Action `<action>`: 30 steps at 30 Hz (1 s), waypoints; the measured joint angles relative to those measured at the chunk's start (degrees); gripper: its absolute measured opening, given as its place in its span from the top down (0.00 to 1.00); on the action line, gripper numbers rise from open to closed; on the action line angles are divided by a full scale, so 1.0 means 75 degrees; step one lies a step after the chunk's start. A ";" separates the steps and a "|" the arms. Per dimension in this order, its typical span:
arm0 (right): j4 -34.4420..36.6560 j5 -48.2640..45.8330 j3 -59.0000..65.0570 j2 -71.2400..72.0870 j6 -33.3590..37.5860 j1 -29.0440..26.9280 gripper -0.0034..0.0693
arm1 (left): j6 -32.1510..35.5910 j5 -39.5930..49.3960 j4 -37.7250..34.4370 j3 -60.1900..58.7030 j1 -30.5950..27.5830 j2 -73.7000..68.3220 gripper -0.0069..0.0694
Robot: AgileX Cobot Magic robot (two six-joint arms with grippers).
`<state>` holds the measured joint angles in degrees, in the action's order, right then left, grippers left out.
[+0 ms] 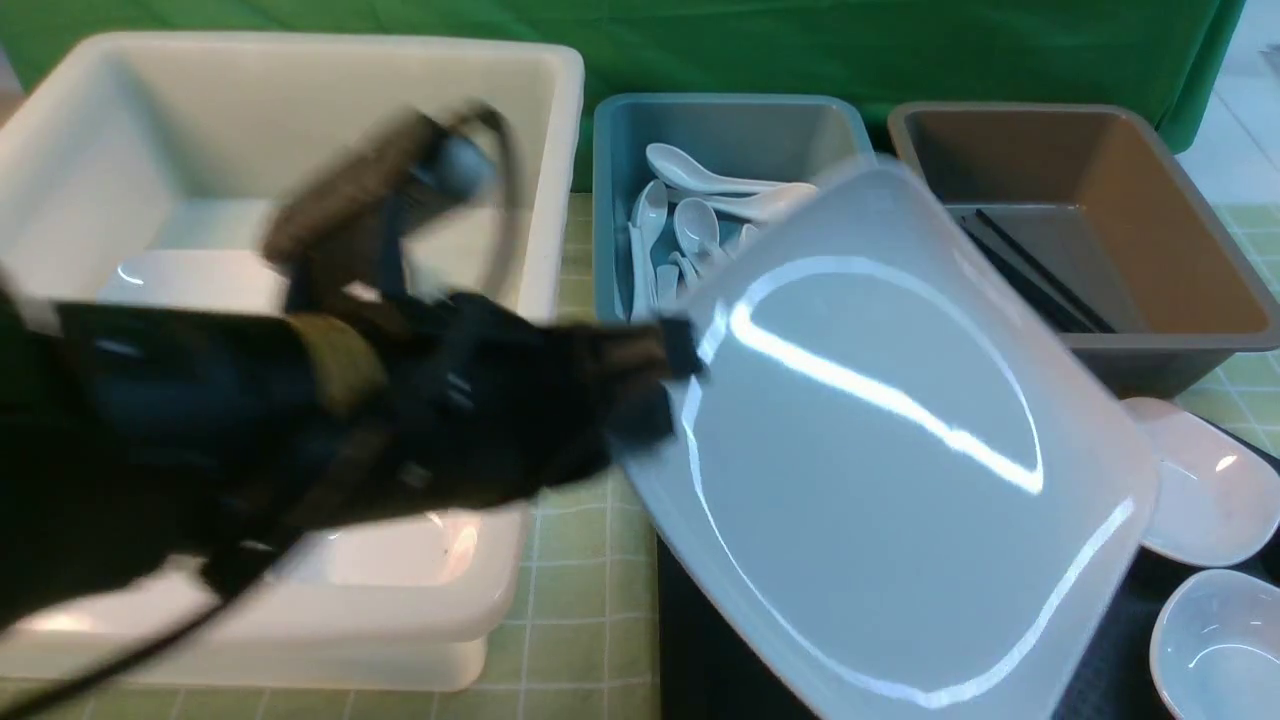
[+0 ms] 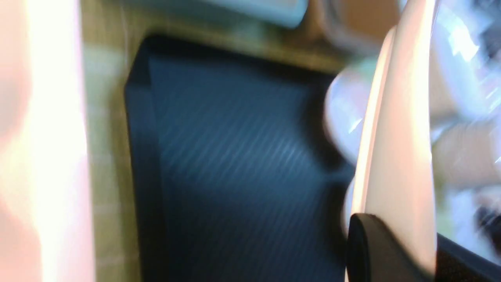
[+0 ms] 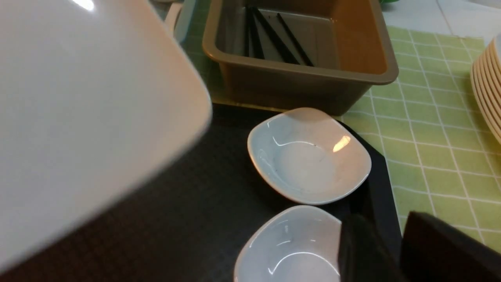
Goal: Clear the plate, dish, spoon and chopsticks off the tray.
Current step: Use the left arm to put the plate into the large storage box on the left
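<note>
Left of tray (image 1: 690, 640): awaits plate, presumably, in smooth white tub (image 1: 561, 180). Above tray: clamps glossy, shallow plate (image 1: 860, 430) by edge in left gripper (image 1: 665, 385), tilted, probably for carrying. Behind tray: stores porcelain spoons (image 1: 700, 170), slim black chopsticks (image 1: 1040, 268). Toward tray's right: holds right gripper (image 3: 391, 239) parted near deep dishes (image 3: 309, 164).
</note>
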<state>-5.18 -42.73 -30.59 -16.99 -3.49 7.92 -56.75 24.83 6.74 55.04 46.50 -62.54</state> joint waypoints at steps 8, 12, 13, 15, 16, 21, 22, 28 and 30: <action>0.0000 0.0000 0.0000 0.0000 0.0000 0.0000 0.71 | 0.0663 0.0281 -0.0070 0.0119 -0.2419 0.1719 0.89; 0.0000 0.0000 0.0000 0.0000 0.0000 0.0000 0.71 | 0.2011 0.1404 -0.0583 0.0746 -0.4010 0.1889 0.89; 0.0000 0.0000 0.0000 0.0000 0.0000 0.0000 0.71 | 0.2494 0.1640 -0.0822 0.0909 -0.4457 0.1832 0.89; 0.0000 0.0000 0.0000 0.0000 0.0000 0.0000 0.71 | 0.3426 0.1997 -0.1465 0.1168 -0.5303 0.1608 0.89; 0.0000 0.0000 0.0000 0.0000 0.0000 0.0000 0.71 | 0.4222 0.2212 -0.2215 0.1333 -0.5999 0.1333 0.89; 0.0000 0.0000 0.0000 0.0000 0.0000 0.0000 0.70 | 0.7093 0.2706 -0.6015 0.1469 -0.8461 -0.0073 0.89; 0.0000 0.0000 0.0000 0.0000 0.0000 0.0000 0.70 | 0.7567 0.2727 -0.6635 0.1469 -0.8902 -0.0319 0.89; 0.0000 0.0000 0.0000 0.0000 0.0000 0.0000 0.69 | 0.8335 0.2580 -0.7742 0.1505 -1.0475 -0.0994 0.89; 0.0000 0.0000 0.0000 0.0000 0.0000 0.0000 0.68 | 0.8382 0.2541 -0.7537 0.1508 -1.0806 -0.1226 0.89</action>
<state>-5.18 -42.73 -30.59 -16.99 -3.49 7.92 6.11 43.89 -49.78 66.35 -34.54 -71.74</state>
